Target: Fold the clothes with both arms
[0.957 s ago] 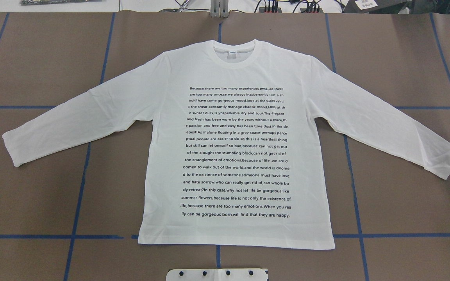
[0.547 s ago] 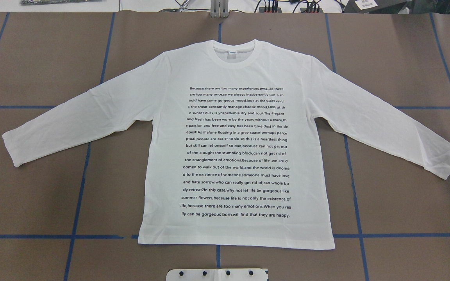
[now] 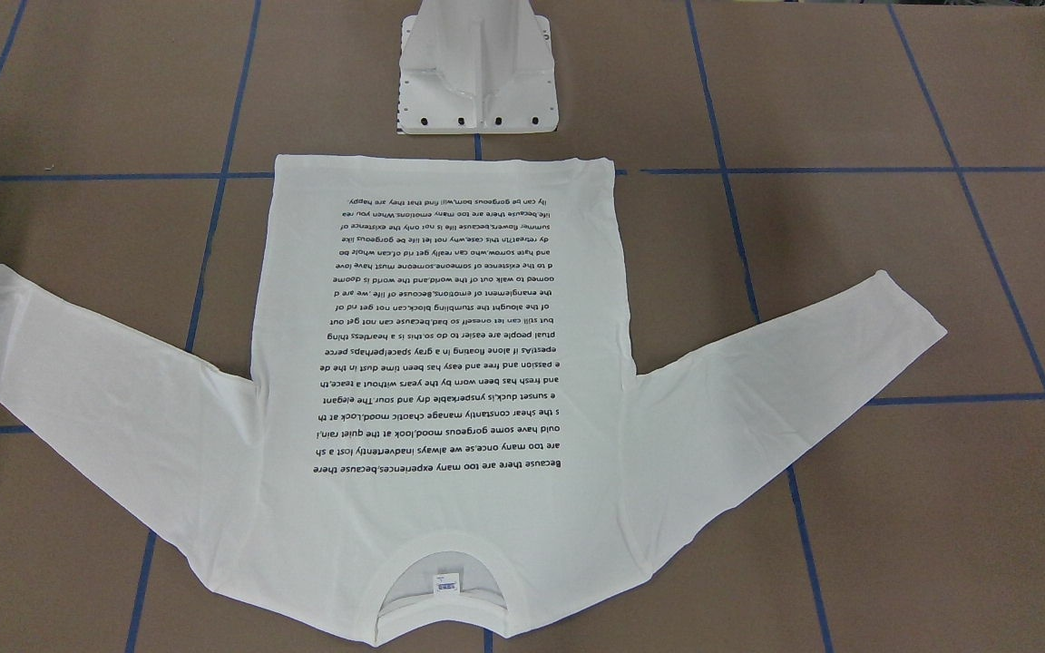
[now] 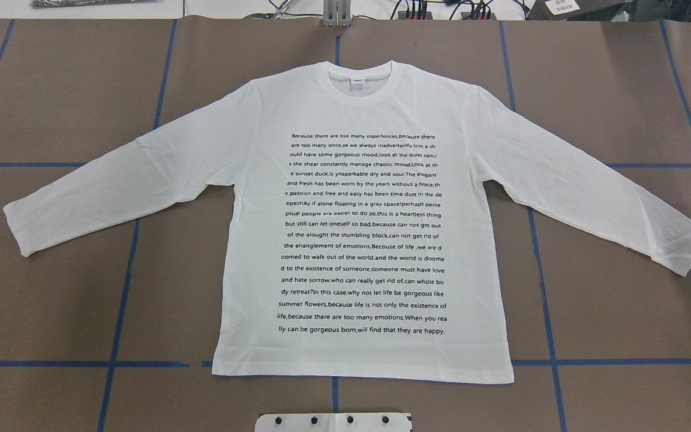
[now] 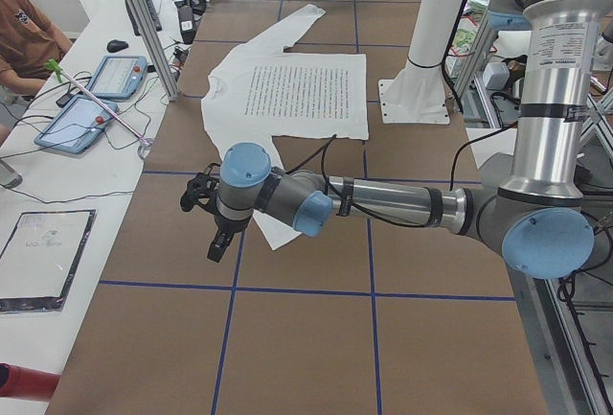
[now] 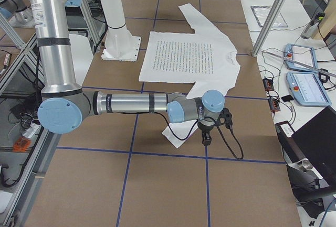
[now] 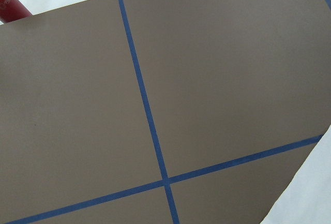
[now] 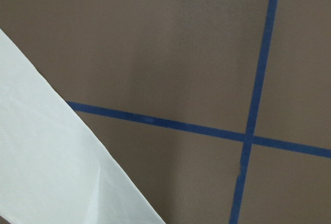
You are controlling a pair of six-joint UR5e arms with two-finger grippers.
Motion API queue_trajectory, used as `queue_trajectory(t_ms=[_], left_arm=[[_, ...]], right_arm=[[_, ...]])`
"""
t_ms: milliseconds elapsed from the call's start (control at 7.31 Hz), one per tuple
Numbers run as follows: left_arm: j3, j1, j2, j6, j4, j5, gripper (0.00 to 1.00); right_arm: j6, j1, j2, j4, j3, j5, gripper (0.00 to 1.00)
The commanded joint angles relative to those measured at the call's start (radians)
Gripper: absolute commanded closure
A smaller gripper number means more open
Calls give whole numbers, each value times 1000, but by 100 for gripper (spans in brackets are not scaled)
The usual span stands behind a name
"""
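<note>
- Lying flat and print-side up on the brown paper-covered surface (image 4: 51, 90) with blue tape lines, the white long-sleeved cotton T-shirt (image 4: 361, 108) has both sleeves spread wide. You see its ribbed collar on the edge farthest from the robot.
- In the left side view, the left arm's black pincer (image 5: 216, 247) points down at bare surface. The shirt's nearer cuff (image 5: 278, 233) lies just beside it, under the wrist, and the printed body is well beyond it.
- You cannot tell from that view whether the left pincer's fingers are apart or together.
- Its wrist camera shows you brown surface, a tape crossing and a corner of white cloth (image 7: 310, 198) at the lower right.
- In the right side view, the right arm's black pincer (image 6: 206, 141) also points down, with the other cuff (image 6: 172, 132) just beside it under the wrist.
- Its finger state cannot be told either.
- Its wrist camera shows you white sleeve (image 8: 51, 157) at the lower left.
- The white metal pedestal base (image 3: 477, 82) stands just past the hem, well apart from both pincers.
</note>
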Motion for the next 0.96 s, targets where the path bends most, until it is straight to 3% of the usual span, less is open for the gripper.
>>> queue_trajectory(t_ms=[0,274,410,821], left_arm=[[1,5,3,-1,-24,-2,0],[1,7,3,-27,-27,-39,0],[0,7,3,-30,-39,-40,7],[10,7,3,-43,-42,-28,4]], right_arm=[[129,-38,-46,34,3,65,0],[378,-116,-89,186,-2,43,1],[485,-160,-129,325,-2,-5,2],[766,-222,-206,545,-3,-10,2]])
